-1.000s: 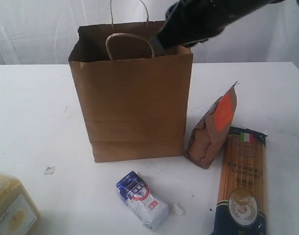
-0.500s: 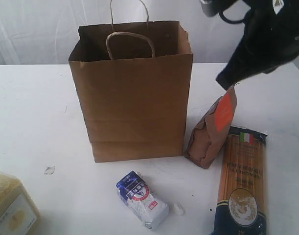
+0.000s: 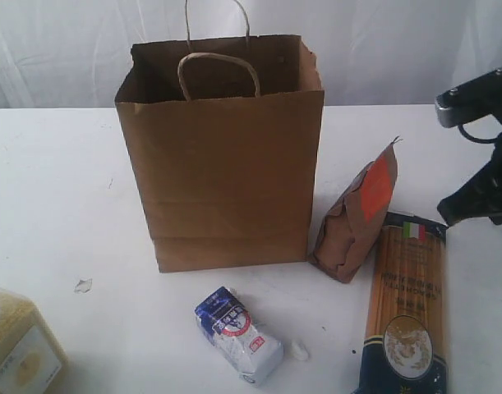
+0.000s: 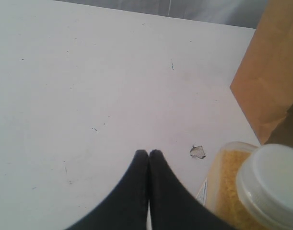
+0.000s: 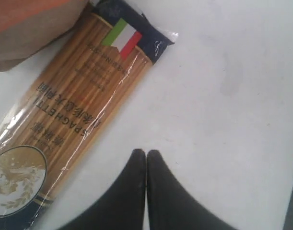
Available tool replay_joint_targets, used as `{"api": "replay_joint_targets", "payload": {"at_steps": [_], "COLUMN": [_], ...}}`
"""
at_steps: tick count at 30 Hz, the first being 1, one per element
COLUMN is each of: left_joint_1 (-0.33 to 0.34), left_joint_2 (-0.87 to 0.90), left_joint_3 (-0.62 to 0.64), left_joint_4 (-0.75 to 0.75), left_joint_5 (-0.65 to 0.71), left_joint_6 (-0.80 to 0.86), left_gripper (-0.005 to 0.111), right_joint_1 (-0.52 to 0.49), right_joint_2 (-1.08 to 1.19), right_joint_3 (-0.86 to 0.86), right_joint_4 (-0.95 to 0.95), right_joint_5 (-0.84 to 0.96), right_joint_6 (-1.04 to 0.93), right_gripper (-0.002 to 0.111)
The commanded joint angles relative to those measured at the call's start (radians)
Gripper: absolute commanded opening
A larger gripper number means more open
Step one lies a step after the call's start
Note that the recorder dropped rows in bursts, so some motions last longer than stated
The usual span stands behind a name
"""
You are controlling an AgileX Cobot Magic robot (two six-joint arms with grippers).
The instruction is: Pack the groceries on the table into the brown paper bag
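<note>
Right gripper (image 5: pixel 146 152), jaws pressed together and empty, hovers just right of the spaghetti (image 3: pixel 407 312) (flat, near right of the bag (image 3: pixel 222 164)); judged best: open wide, grasp across its narrow width.

- A white draped curtain (image 3: pixel 70 49) is seen across the whole background.
- A small white crumpled scrap (image 3: pixel 84 286) is seen lying flat at the left.
- A second white crumb (image 3: pixel 300 350) is seen nearer the front, well apart from the first.
</note>
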Motion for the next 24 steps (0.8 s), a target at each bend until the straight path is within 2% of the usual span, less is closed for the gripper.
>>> {"api": "replay_joint_targets", "payload": {"at_steps": [1, 4, 6, 9, 13, 16, 20, 24], "left_joint_1": [-0.009, -0.009, -0.009, -0.009, -0.009, -0.009, -0.009, -0.009], "left_joint_2": [-0.003, -0.003, -0.003, -0.003, -0.003, -0.003, -0.003, -0.003], "left_joint_3": [0.004, 0.004, 0.004, 0.004, 0.004, 0.004, 0.004, 0.004], "left_joint_4": [-0.005, -0.005, -0.005, -0.005, -0.005, -0.005, -0.005, -0.005], "left_joint_5": [0.0, 0.0, 0.0, 0.0, 0.0, 0.0, 0.0, 0.0], "left_joint_6": [-0.006, -0.006, -0.006, -0.006, -0.006, -0.006, -0.006, -0.006], "left_gripper": [0.0, 0.0, 0.0, 0.0, 0.0, 0.0, 0.0, 0.0], "right_joint_1": [-0.137, -0.216, -0.253, -0.258, -0.231, -0.162, 0.008, 0.185], "right_joint_2": [-0.007, 0.011, 0.051, 0.124, 0.188, 0.209, 0.213, 0.222], "right_joint_3": [0.007, -0.016, -0.038, -0.044, -0.044, -0.044, -0.044, -0.044], "right_joint_4": [0.214, 0.408, 0.558, 0.719, 0.837, 0.82, 0.798, 0.65], "right_joint_5": [-0.029, -0.006, 0.079, 0.163, 0.177, 0.179, 0.15, 0.021], "right_joint_6": [-0.178, -0.304, -0.455, -0.614, -0.626, -0.627, -0.645, -0.641], "right_gripper": [0.001, 0.001, 0.001, 0.001, 0.001, 0.001, 0.001, 0.001]}}
